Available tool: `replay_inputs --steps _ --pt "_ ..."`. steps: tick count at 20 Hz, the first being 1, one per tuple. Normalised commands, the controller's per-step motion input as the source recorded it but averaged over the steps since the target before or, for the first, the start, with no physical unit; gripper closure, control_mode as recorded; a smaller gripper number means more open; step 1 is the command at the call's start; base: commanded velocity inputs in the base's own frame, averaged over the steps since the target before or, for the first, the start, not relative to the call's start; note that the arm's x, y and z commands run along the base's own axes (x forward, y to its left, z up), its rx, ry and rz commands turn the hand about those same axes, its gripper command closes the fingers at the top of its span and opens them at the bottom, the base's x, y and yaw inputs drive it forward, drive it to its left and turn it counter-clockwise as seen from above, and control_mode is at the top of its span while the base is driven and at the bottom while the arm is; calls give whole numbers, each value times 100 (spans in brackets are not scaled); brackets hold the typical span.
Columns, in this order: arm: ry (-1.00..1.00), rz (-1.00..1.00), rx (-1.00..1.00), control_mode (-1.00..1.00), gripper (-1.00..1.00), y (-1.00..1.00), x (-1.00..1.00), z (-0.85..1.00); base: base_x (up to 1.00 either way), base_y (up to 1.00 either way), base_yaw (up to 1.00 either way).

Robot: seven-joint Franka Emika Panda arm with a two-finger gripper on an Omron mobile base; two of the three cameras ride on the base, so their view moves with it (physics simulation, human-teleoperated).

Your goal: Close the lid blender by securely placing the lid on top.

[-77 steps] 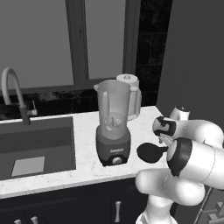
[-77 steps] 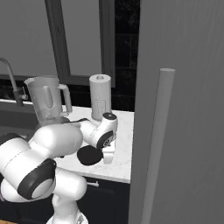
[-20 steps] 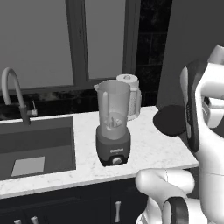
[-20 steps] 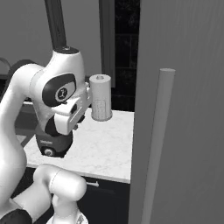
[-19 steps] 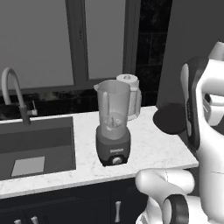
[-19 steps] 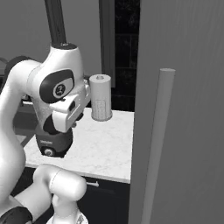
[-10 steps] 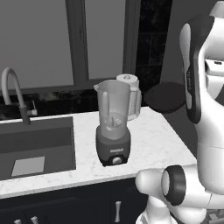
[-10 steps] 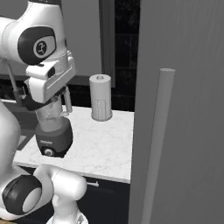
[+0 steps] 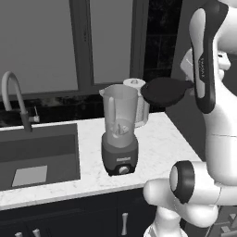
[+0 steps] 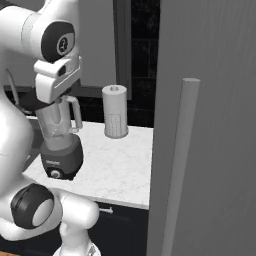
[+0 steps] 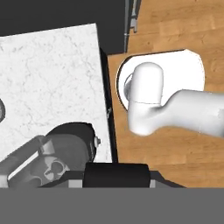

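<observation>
Lid (image 9: 163, 91) held flat in air, level with blender (image 9: 120, 134) mouth, just right of it, before paper-towel roll (image 10: 115, 111). Gripper clamped on lid tab. Blender stands on marble counter (image 9: 157, 143) beside sink (image 9: 37, 155).

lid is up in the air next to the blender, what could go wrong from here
1. The lid hangs beside the jar's mouth, not over it; lowered now, it would likely catch the blender rim or miss.
2. The paper-towel roll stands close behind; a wide swing might knock it.
3. A tilted lid may not seat.
</observation>
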Motion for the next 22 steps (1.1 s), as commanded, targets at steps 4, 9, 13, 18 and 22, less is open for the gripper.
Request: replay_inputs --steps 4,9,13,18,22 --pt "-7 0 4 -100 100 49 52 0 0 0 0" --pt "-2 0 0 -100 100 46 58 -14 0 0 0" --pt "-3 0 0 -100 100 11 54 -22 0 0 0" --pt "0 1 0 -100 100 0 60 -26 0 0 0" --pt "-7 1 0 -100 100 11 56 -15 0 0 0"
